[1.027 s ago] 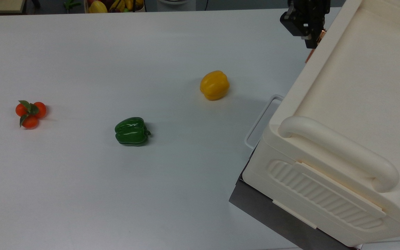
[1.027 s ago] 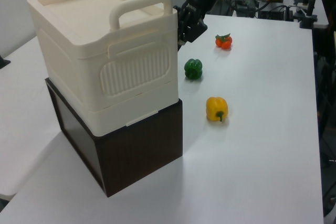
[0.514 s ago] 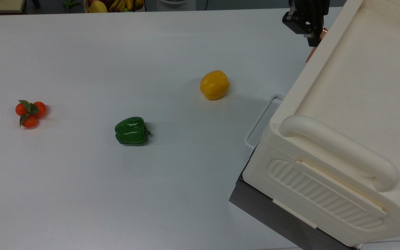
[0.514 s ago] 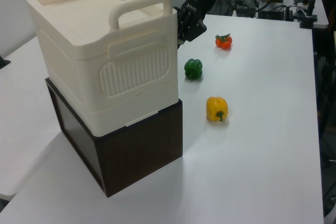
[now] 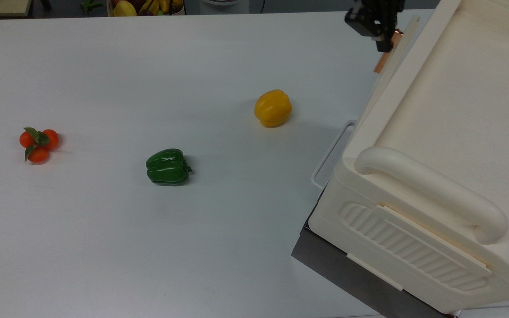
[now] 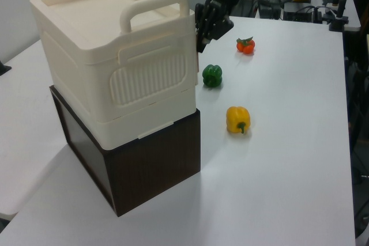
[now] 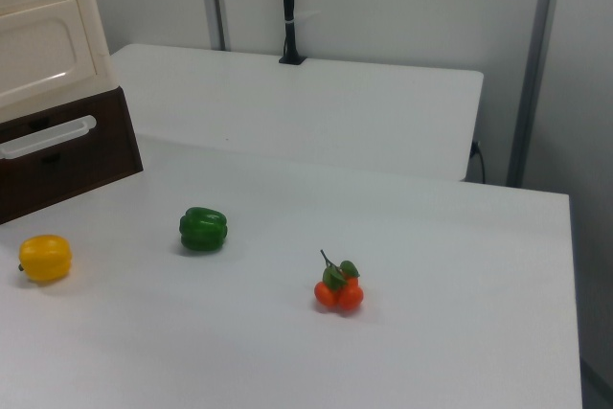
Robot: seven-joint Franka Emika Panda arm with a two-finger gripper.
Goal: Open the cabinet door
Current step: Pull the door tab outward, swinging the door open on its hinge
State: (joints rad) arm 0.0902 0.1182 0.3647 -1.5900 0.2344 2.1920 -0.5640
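In the top view, the tomato cluster, green pepper and yellow pepper lie where they lay a second ago. At the upper right of the frame the gripper has shifted left, clamped on the copper handle, and the cabinet door now stands slightly ajar from the cream cabinet, a thin edge showing. The door's face is hidden there; in the right view its recessed panel shows at the upper left, cut off by the frame.
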